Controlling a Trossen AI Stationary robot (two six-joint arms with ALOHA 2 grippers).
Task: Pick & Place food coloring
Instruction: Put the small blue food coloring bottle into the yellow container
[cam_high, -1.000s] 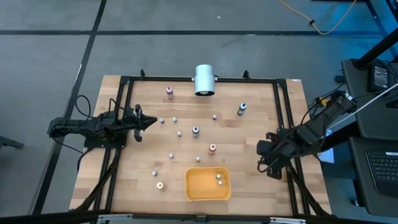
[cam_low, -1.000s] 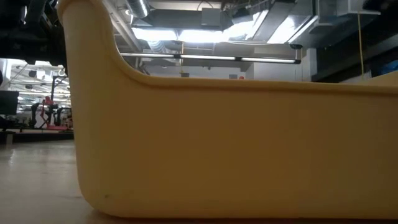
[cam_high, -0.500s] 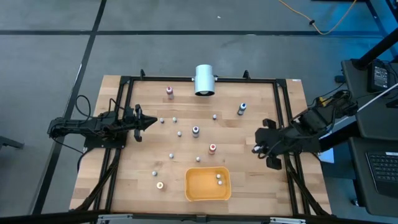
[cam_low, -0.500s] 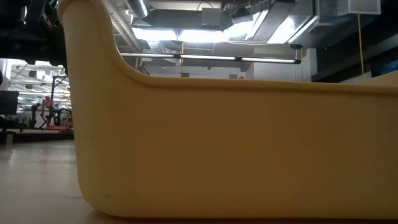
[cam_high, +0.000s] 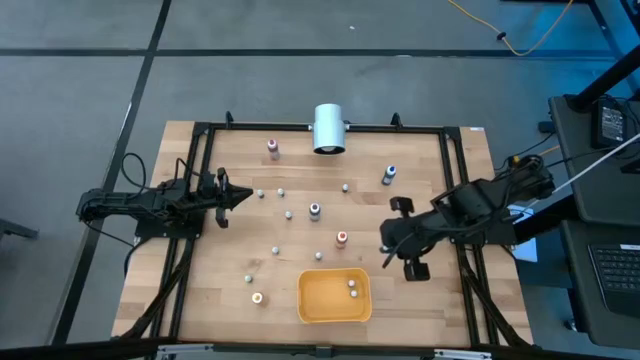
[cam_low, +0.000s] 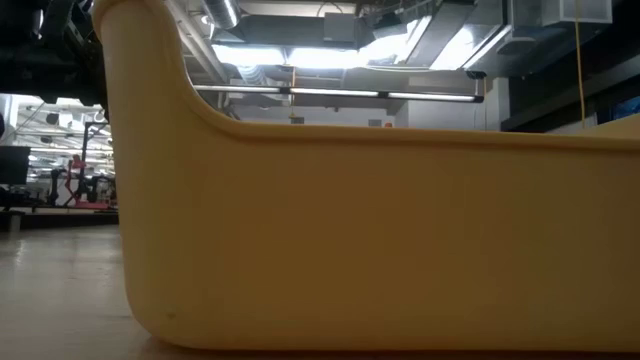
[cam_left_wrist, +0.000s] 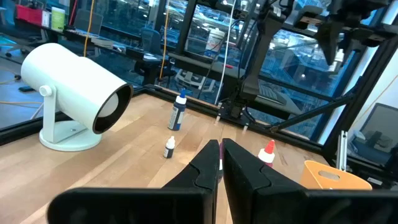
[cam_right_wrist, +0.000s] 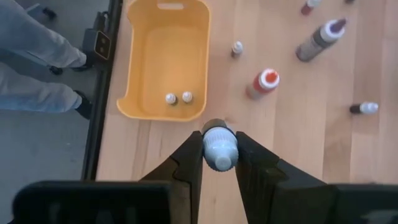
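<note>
bench (cam_high: 220, 290): a pale wooden top with a black frame around it, seen from straight above; both arms reach in from its short sides.
right arm: stretched in from the right edge, held high over the bench, its wrist turned toward the near edge where the tray sits.
left arm: lies nearly flat along the left edge, pointing toward the middle of the bench, well apart from every bottle.
white cylinder (cam_high: 328, 128): lying on a stand at the middle of the far edge, its open mouth turned toward the bench; in the left wrist view (cam_left_wrist: 74, 99) it stands large, off to one side of the fingers.
orange tray (cam_high: 322, 310): near the middle of the near edge; two tiny white-topped bottles (cam_right_wrist: 178, 98) lie side by side inside it, against one wall. In the low view its wall (cam_low: 380, 240) fills almost the whole picture.
right claw (cam_high: 388, 250): just beside the tray's right far corner; its two fingers pinch a small bottle with a whitish top (cam_right_wrist: 219, 144) between them, cap toward the camera.
left claw (cam_left_wrist: 220, 163): fingers pressed together, holding nothing.
loose food coloring: scattered over the middle of the bench; a red-topped bottle (cam_high: 342, 239) between the tray and the centre, a dark one (cam_high: 314, 210) just beyond it, a blue-topped one (cam_high: 389, 175) toward the far right, a pink-topped one (cam_high: 272, 148) by the far edge.
</note>
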